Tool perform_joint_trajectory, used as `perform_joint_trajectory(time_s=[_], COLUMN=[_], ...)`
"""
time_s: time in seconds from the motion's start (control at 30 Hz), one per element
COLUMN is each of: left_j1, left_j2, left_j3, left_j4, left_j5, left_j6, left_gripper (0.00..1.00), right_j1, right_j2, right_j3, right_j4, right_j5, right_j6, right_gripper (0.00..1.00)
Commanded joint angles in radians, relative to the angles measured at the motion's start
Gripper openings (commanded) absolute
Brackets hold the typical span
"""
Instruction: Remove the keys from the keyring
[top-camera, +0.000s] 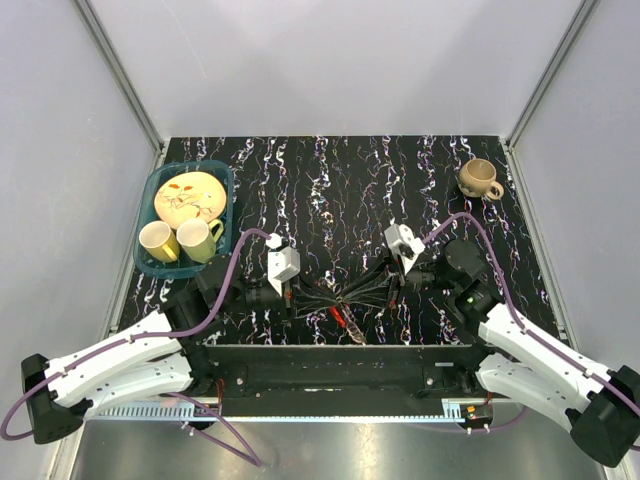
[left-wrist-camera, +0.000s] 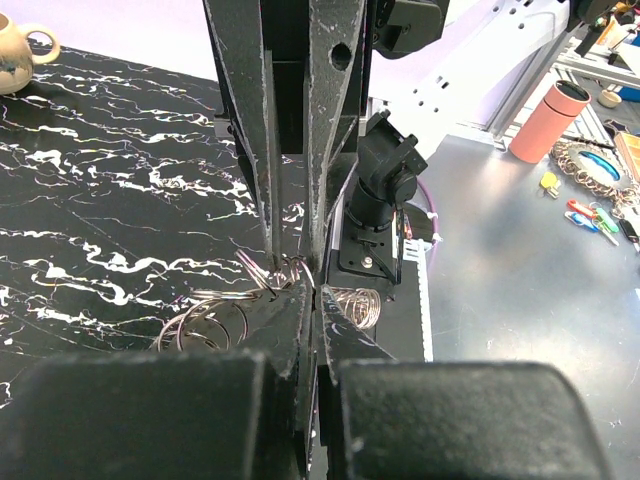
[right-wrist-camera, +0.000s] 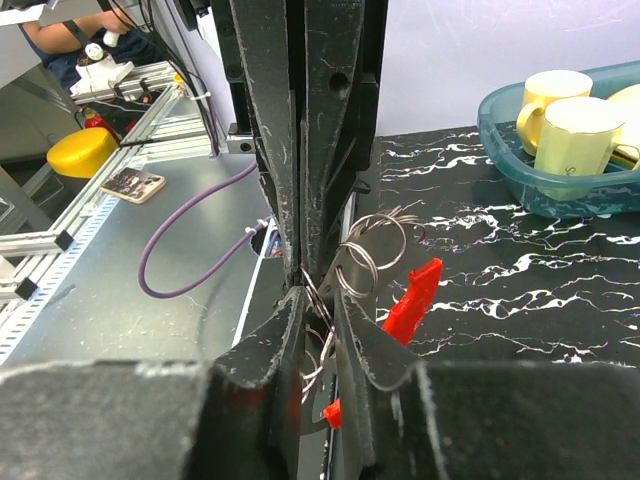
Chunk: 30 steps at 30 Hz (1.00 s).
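Note:
The keyring (top-camera: 345, 300), a bunch of thin silvery wire loops, hangs between my two grippers near the table's front edge. Its bright red piece (top-camera: 340, 318) hangs just below. My left gripper (top-camera: 326, 296) is shut on a loop, and more loops (left-wrist-camera: 210, 315) spread beside its fingertips (left-wrist-camera: 300, 300). My right gripper (top-camera: 366, 291) is shut on wire loops (right-wrist-camera: 370, 255), with the red piece (right-wrist-camera: 414, 298) beside its fingers. Looped wire with a red bit shows low between the right jaws. The keys are mostly hidden.
A teal basket (top-camera: 150, 190) with a plate and two yellow mugs stands at the back left, also in the right wrist view (right-wrist-camera: 500, 120). A tan mug (top-camera: 480, 178) stands at the back right. Purple cables run along both arms. The table's front edge lies just below the grippers.

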Motion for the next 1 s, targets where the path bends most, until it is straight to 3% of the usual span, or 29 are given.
perform_joint_trajectory(time_s=[0.0, 0.13, 0.63, 0.8, 0.9, 0.97], left_j1=[-0.004, -0.004, -0.004, -0.004, -0.004, -0.004], left_j2=[-0.013, -0.02, -0.044, -0.055, -0.052, -0.053], left_j3=[0.049, 0.041, 0.009, 0.007, 0.003, 0.0], left_j4=[0.089, 0.098, 0.149, 0.147, 0.149, 0.154], left_j5=[0.022, 0.008, -0.041, -0.036, -0.032, -0.03], left_j6=[0.003, 0.005, -0.001, -0.007, -0.012, -0.015], left_gripper=[0.0, 0.0, 0.0, 0.0, 0.0, 0.0], right_j1=[0.009, 0.014, 0.028, 0.037, 0.037, 0.038], right_j2=[0.015, 0.021, 0.03, 0.042, 0.041, 0.039], right_j3=[0.015, -0.008, -0.022, -0.02, -0.014, -0.01], right_j4=[0.051, 0.106, 0.088, 0.098, 0.102, 0.108], right_j5=[-0.002, -0.003, -0.017, -0.012, 0.003, 0.0], right_j6=[0.004, 0.042, 0.071, 0.081, 0.076, 0.076], right_gripper=[0.21, 0.15, 0.21, 0.19, 0.11, 0.0])
